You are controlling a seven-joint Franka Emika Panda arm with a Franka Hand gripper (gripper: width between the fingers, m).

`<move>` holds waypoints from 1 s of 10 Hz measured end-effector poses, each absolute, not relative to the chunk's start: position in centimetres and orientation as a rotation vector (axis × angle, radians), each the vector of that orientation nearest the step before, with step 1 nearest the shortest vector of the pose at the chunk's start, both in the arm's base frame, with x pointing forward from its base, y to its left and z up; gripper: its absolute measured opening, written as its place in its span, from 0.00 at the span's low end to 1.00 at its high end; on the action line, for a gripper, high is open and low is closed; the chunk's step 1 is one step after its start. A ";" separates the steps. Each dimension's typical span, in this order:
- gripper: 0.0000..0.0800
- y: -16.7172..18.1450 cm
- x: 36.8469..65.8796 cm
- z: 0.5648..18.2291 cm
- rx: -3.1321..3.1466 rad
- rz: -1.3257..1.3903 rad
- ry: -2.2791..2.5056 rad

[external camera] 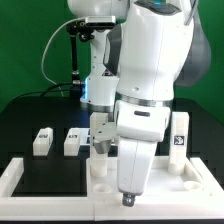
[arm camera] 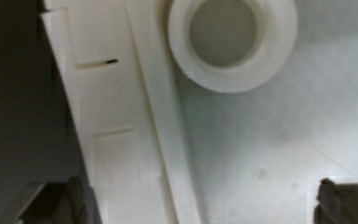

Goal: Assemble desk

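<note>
Near the front edge of the tabletop (external camera: 45, 176), the tool (external camera: 126, 196) hangs over the desk top (arm camera: 265, 150), which lies flat and partly hidden behind the arm (external camera: 145, 80). Its fingers (arm camera: 51, 205) are spread wide, gripping nothing. One round socket (arm camera: 229, 45) shows below. Loose legs (external camera: 42, 141) lie further back. Likely light, rigid, slick plastic; pinch the panel across its thin edge.

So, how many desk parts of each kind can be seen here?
Legs, lying on the mat or standing in the top panel: 4
Top panel: 1
Total: 5 clearly seen; the arm may hide more.
</note>
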State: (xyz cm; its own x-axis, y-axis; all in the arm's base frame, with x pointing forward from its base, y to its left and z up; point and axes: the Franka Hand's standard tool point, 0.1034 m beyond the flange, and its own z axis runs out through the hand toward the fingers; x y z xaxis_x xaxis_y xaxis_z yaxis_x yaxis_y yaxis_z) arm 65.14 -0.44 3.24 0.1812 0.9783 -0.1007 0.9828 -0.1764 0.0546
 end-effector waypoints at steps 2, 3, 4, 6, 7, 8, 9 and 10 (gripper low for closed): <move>0.81 -0.7 65.3 5.5 2.368 -0.081 1.907; 0.81 -2.0 64.9 8.3 2.405 -0.125 1.888; 0.81 -3.4 64.7 9.9 2.428 -0.149 1.867; 0.81 -5.2 65.2 10.5 2.525 -0.153 1.711; 0.81 -5.1 65.1 10.3 2.591 -0.149 1.607; 0.81 -5.1 65.1 10.3 2.651 -0.143 1.499; 0.81 -5.1 65.1 10.3 2.695 -0.139 1.412; 0.81 -5.4 65.0 10.4 2.745 -0.129 1.344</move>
State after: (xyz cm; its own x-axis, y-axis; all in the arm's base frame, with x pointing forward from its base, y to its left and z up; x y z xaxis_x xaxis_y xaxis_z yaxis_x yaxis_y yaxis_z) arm 64.95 -5.38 10.38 0.6111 0.7836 -0.1118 0.7906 -0.6112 0.0371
